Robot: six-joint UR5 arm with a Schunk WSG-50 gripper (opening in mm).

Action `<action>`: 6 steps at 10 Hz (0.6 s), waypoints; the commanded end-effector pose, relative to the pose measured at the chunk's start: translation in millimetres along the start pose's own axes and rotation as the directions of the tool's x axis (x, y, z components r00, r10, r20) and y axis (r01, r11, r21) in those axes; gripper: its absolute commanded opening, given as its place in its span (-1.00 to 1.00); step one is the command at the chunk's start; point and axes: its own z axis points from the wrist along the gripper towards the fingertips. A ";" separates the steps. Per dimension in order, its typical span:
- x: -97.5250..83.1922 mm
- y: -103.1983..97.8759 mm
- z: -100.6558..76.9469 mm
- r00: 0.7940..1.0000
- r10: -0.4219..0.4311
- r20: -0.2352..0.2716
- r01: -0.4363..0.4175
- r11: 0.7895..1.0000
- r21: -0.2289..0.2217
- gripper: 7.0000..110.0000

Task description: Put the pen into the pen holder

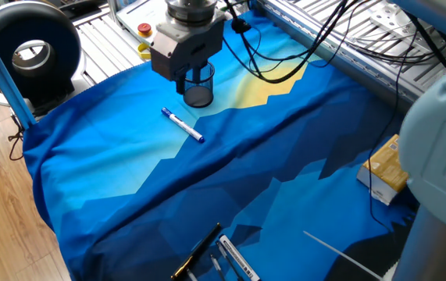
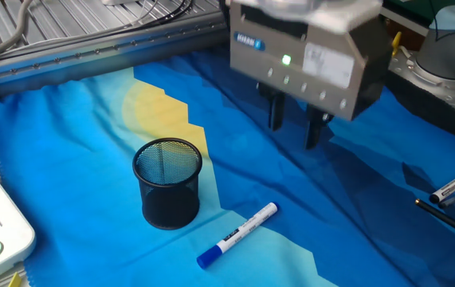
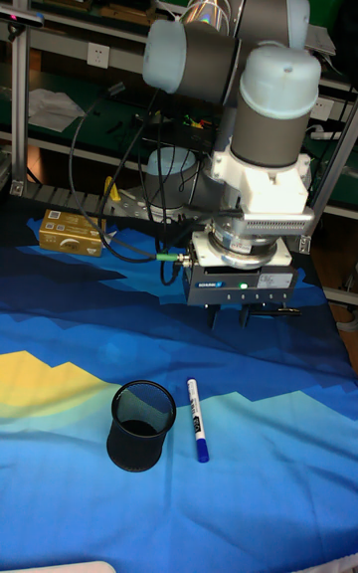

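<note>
Gripper (image 2: 294,131) hovering above the cloth, fingers spread, holding nothing.
You've got the pen (image 2: 237,234) flat on the cloth (image 2: 92,143), just beside the pen holder (image 2: 167,194), at its 4 o'clock.

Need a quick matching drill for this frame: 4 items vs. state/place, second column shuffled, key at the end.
Items:
1. pen
2. pen holder
3. gripper
4. yellow box

States:
A. upright, nothing in it
B. in the air, open, holding nothing
C. lying flat on the cloth beside the cup
D. at the cloth's edge, far from the pen

Pairs: 1-C, 2-A, 3-B, 4-D
</note>
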 end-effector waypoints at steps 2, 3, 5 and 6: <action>-20.8 0.5 29.8 1.000 0.016 0.007 -0.016 1.000 0.003 -0.28; -24.1 -1.1 38.2 1.000 0.012 0.008 -0.012 1.000 0.009 -0.28; -29.4 -7.4 54.1 1.000 0.006 0.018 -0.006 0.999 0.034 -0.28; -29.4 -11.2 62.6 1.000 0.000 0.014 -0.001 0.999 0.052 -0.28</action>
